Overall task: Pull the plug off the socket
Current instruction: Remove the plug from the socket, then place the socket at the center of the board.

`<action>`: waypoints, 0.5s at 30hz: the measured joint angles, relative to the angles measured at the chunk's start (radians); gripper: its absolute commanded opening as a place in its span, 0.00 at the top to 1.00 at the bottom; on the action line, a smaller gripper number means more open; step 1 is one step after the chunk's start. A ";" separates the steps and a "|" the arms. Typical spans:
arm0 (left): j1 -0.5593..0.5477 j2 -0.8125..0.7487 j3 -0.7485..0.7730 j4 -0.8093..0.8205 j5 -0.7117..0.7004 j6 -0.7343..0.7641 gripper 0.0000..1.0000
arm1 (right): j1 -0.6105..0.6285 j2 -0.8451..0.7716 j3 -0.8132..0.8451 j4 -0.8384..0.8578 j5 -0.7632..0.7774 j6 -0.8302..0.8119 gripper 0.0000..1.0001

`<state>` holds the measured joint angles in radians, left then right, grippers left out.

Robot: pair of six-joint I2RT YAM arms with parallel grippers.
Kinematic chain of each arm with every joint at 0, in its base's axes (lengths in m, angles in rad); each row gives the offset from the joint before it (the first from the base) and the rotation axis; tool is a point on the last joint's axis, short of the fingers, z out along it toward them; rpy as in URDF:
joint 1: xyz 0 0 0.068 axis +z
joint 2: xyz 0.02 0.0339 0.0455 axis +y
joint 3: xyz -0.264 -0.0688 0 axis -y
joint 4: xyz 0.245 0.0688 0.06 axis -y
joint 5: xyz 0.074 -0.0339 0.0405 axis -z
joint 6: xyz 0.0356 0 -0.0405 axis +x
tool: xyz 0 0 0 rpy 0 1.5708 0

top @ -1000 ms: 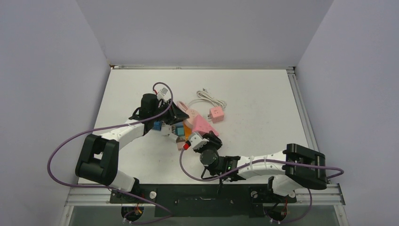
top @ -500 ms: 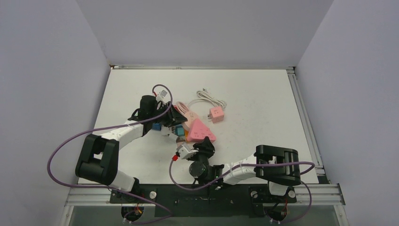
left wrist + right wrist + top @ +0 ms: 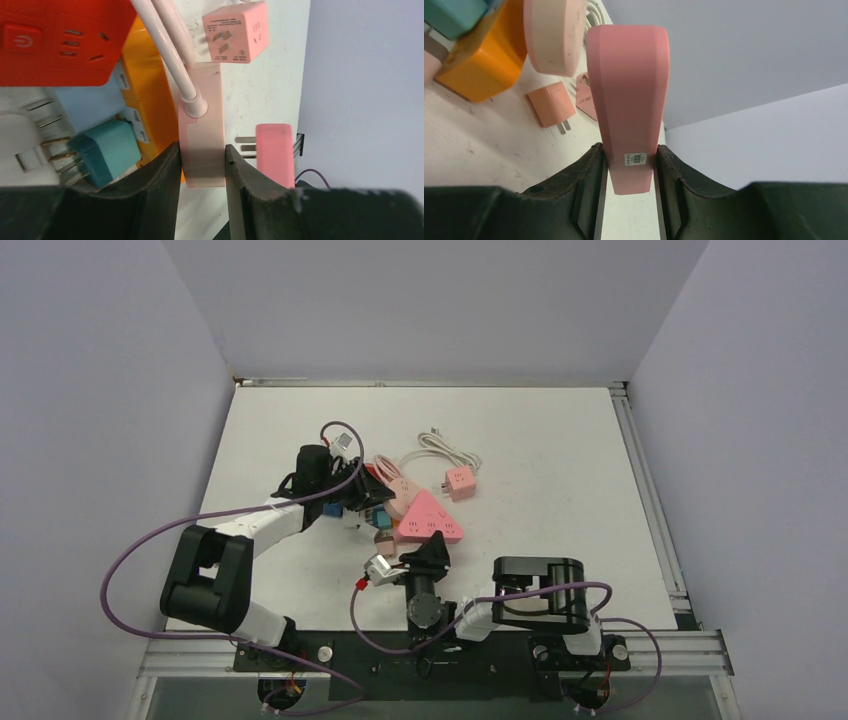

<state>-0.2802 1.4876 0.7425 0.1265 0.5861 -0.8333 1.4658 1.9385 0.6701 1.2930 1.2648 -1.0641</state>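
The socket (image 3: 201,125) is a pale pink slab with a white cable, and my left gripper (image 3: 202,151) is shut on its near end. Just right of it hangs the plug (image 3: 274,155), a brighter pink wedge. Its metal prongs are bare and point at the socket across a small gap. My right gripper (image 3: 628,152) is shut on the plug (image 3: 628,90) at its wide side. From above, the plug (image 3: 430,518) is a pink triangle mid-table, with the right gripper (image 3: 428,545) below it and the left gripper (image 3: 378,505) to its left.
An orange block (image 3: 145,100), a teal plug (image 3: 105,155) and a red power strip (image 3: 65,40) crowd the socket's left side. A small pink cube adapter (image 3: 459,482) and a coiled white cable (image 3: 440,450) lie behind. The right arm is folded near the table's front edge.
The right arm has folded in toward the near edge and swung left, turning the pink plug with it. The left arm holds the socket almost still.
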 measured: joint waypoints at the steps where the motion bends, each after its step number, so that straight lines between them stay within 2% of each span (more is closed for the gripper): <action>1: 0.003 0.000 -0.006 -0.001 -0.013 0.000 1.00 | 0.000 0.023 0.006 0.045 0.017 -0.064 0.95; 5: 0.010 0.003 -0.024 -0.003 -0.038 -0.005 1.00 | 0.000 0.064 0.015 0.128 0.045 -0.207 0.95; 15: 0.019 0.019 -0.024 -0.001 -0.048 -0.027 1.00 | -0.006 -0.034 0.032 0.205 0.061 -0.304 0.95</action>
<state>-0.2615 1.5063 0.7181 0.1253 0.5381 -0.8608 1.4597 1.9049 0.7021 1.4982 1.3258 -1.3685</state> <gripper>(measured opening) 0.300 0.352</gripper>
